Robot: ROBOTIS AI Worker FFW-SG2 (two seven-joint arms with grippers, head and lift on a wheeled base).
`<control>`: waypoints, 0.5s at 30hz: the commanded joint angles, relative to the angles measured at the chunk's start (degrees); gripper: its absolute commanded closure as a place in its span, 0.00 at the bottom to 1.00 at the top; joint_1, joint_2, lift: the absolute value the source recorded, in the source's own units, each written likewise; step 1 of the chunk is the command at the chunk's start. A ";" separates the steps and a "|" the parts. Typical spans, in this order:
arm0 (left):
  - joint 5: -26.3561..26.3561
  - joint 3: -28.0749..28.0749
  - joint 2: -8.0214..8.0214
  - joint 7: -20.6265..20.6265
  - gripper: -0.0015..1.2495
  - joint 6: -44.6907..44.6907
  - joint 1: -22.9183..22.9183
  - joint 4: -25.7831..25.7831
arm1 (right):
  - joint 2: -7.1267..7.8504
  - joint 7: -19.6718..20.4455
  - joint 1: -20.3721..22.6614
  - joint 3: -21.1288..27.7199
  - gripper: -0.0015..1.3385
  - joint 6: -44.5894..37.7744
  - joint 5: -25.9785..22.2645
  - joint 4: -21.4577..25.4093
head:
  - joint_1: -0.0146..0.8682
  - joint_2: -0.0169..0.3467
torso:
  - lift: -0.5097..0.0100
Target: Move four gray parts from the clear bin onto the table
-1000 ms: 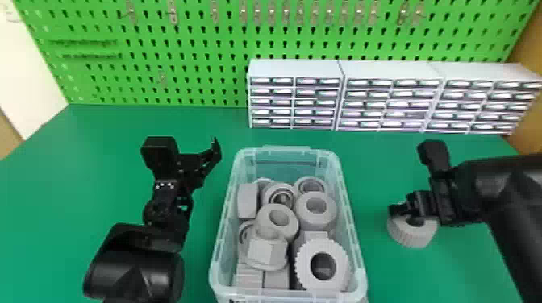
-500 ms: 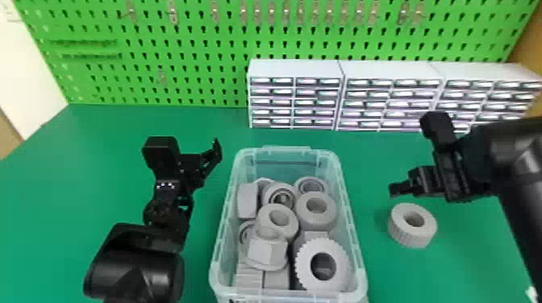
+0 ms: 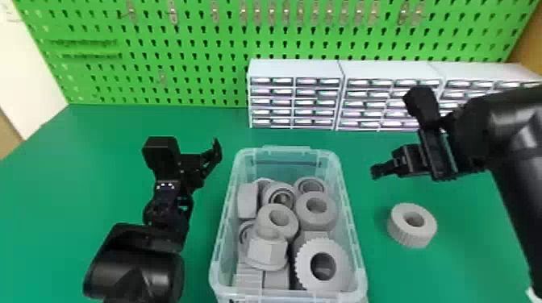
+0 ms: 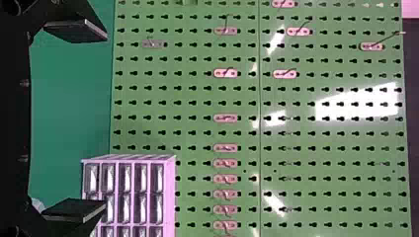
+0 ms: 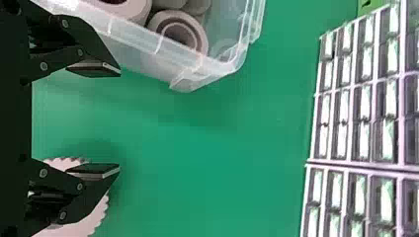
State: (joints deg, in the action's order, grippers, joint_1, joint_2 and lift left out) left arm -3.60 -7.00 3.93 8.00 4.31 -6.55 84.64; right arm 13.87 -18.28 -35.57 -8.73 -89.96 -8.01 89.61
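A green table (image 3: 101,137) spreads across my workspace, backed by a bright green pegboard (image 3: 193,52) with metal hooks on its face. White drawer units (image 3: 296,69) line up along the table's far side, in front of the board. Before me stands the clear bin (image 3: 286,151), loaded with gray parts (image 3: 316,223) — rings, a faceted piece and a large toothed ring (image 3: 340,264) at the near end, several of them piled on one another. My left claw (image 3: 216,150) hangs over the table to the left of the bin; in the left wrist view the two fingers of my left claw (image 4: 105,120) are spread wide, with the board and drawers beyond. My right claw (image 3: 378,171) is above the table on the bin's other side, apart from both the bin and the lone gray ring; its own wrist view shows the flat fingers of my right claw (image 5: 120,122) well apart — wide open. That lone gray ring (image 3: 411,237), ridged around its outer wall, lies flat on the table to the right of the bin, its hole facing up.
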 commanded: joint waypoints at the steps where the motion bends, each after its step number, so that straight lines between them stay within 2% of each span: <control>1: 0.00 -0.03 0.02 0.00 0.08 0.00 0.04 0.00 | -0.51 0.00 -0.64 -1.12 0.42 0.67 0.19 -0.05 | 0.80 0.24 | 0.88; 15: 0.09 0.05 0.02 0.00 0.08 0.00 0.13 0.00 | -1.83 0.00 -4.16 -6.12 0.41 5.33 -3.51 -3.65 | 0.80 0.24 | 0.88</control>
State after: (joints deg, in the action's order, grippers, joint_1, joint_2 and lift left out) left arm -3.51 -6.66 3.95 8.00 4.31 -6.33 84.64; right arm 12.56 -18.28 -38.63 -13.18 -85.89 -10.50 87.39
